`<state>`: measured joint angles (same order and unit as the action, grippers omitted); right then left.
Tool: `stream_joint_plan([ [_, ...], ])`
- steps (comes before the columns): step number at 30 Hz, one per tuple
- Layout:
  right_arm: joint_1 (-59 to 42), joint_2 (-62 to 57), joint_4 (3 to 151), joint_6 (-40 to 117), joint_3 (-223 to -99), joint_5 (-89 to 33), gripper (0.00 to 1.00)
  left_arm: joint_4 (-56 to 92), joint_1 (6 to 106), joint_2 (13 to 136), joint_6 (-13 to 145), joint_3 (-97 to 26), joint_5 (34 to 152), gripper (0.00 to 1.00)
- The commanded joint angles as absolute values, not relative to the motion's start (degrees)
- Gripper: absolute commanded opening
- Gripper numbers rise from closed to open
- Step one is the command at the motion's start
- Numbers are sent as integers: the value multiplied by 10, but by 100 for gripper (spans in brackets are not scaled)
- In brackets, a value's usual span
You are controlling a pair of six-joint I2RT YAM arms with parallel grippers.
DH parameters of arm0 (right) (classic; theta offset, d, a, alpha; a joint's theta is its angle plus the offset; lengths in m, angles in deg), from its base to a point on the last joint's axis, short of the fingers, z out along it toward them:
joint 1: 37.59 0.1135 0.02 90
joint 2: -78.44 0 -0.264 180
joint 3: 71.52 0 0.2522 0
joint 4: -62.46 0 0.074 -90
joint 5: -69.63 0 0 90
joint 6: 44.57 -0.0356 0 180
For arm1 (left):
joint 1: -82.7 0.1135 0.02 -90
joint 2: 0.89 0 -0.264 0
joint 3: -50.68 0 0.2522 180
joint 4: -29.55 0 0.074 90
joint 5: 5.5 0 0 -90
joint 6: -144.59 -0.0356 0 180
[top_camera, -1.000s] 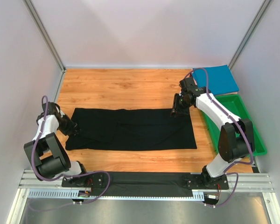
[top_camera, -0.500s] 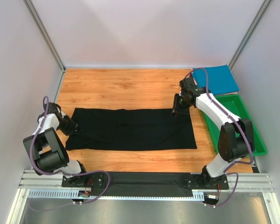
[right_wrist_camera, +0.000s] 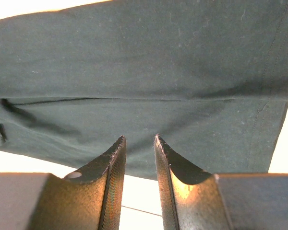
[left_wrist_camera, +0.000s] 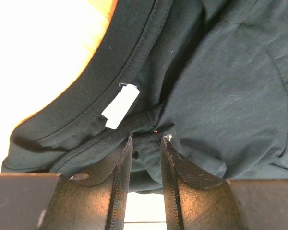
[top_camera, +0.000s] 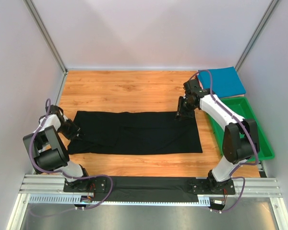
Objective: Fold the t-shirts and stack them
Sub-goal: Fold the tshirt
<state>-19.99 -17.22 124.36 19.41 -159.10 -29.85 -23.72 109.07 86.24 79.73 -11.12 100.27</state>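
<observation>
Down at the near edge, a long silver metal rail (top_camera: 48, 184) holds the bases of both arms. Just past it, a big, soft black t-shirt (top_camera: 134, 132) lies on the brown wooden bench (top_camera: 134, 88). The shirt is spread flat in a long, wide strip. It reaches from the left side to a bit past the middle.

The left tool (left_wrist_camera: 146, 140) is low down at the left end of the shirt, right at the cloth. Its two dark fingers (left_wrist_camera: 122, 182) stand a little apart. The cloth is bunched and wrinkled at their tips, and some dark cloth shows in the gap. A small white paper-like label (left_wrist_camera: 120, 106) sits just beyond the tips, beside the thick stitched neck band (left_wrist_camera: 127, 52).

Farther back, the right tool (right_wrist_camera: 139, 139) is at the far right corner of the same shirt. Its fingers are apart too. The cloth beyond them is smooth and flat, with one long fold line running across it. Pale bench shows at the near edge of the cloth.

To the right of the shirt, a green plastic tray (top_camera: 252, 115) sits by the right wall, and the right arm reaches over part of it. Just behind the tray, in the far right corner, a soft teal-blue t-shirt (top_camera: 223, 81) lies folded into a neat flat square, well apart from the black one.
</observation>
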Motion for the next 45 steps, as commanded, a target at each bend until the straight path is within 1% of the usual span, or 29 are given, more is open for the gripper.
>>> stream_joint_plan([
  [1, -197, -178, 1242, 204, -1622, -290, 32, -254, 1094, 859, 781, -139, 988, 38],
  [3, -197, -182, 1242, 202, -1627, -290, 32, -260, 1095, 859, 781, -141, 983, 37],
  [6, -197, -187, 1240, 198, -1631, -292, 32, -260, 1094, 860, 780, -139, 980, 33],
  [13, -197, -189, 1240, 201, -1631, -289, 32, -246, 1093, 872, 781, -130, 1000, 34],
  [17, -197, -191, 1241, 199, -1631, -288, 32, -239, 1092, 881, 786, -129, 1003, 32],
  [19, -197, -192, 1242, 199, -1633, -286, 31, -241, 1091, 882, 787, -131, 996, 26],
  [20, -196, -193, 1241, 199, -1634, -286, 32, -245, 1091, 882, 786, -134, 994, 19],
  [22, -197, -193, 1243, 200, -1635, -285, 32, -249, 1091, 878, 786, -138, 987, 13],
  [23, -197, -193, 1243, 201, -1637, -285, 32, -255, 1090, 876, 785, -141, 983, 6],
  [26, -198, -194, 1246, 203, -1640, -284, 31, -268, 1090, 868, 785, -150, 977, 0],
  [38, -198, -190, 1243, 204, -1638, -290, 32, -322, 1085, 817, 801, -149, 962, 0],
  [45, -198, -189, 1243, 206, -1640, -293, 32, -369, 1077, 797, 814, -159, 929, 0],
])
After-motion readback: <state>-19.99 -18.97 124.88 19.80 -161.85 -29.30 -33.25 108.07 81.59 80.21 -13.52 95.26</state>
